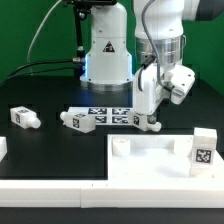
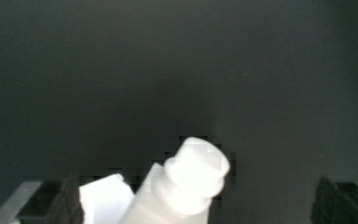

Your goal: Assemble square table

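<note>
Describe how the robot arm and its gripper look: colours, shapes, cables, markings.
The arm is glossy white, with rounded segments and a grey band at a joint. Its white base bears a dark triangular marking and a blue glow low down. Black cables run behind it. The gripper has a white body; the wrist view shows dark fingers.

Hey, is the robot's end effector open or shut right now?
The end effector is open: in the wrist view its fingers stand far apart, with dark gaps between them and the white leg.
</note>
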`<state>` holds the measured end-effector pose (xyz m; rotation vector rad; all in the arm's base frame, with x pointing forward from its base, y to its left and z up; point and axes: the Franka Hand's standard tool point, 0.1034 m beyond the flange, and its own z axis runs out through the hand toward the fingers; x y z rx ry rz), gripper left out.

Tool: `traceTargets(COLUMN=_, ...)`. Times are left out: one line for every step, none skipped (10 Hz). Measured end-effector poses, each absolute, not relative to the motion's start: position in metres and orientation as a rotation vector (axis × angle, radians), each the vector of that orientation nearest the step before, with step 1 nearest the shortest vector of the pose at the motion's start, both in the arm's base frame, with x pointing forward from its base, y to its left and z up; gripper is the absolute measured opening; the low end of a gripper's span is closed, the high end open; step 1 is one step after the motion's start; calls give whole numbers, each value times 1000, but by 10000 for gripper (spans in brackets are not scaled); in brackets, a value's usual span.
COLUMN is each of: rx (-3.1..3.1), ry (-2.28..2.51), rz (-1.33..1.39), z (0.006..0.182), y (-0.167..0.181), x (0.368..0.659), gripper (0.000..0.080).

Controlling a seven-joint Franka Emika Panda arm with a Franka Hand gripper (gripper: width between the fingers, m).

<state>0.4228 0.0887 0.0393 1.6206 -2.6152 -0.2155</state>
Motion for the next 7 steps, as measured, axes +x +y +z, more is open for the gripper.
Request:
traceTargets(rx=1580, ry=-2633, rz=-219, z=37, y=87, x=421, gripper=649)
traceTargets(rx=1526, ry=-2642, rz=-226, z=29, y=82, x=413, gripper=649)
traceTargets(rx=1496, ry=-2633, rz=-233, z=20, y=79, x=403, gripper=649)
traceTargets(rx=1482, ry=-2619, rz=-238, z=14, y=79, x=395, gripper=649)
traceTargets(rx=1491, ry=-2595, rz=-240, z=9, y=81, x=389, gripper=649)
traceTargets(rx=1507, ry=-2579, rz=-240, z=6, y=83, x=387, gripper=649)
traceTargets(rx=1521, ry=-2574, rz=-241, z=7, y=84, x=388, gripper=649)
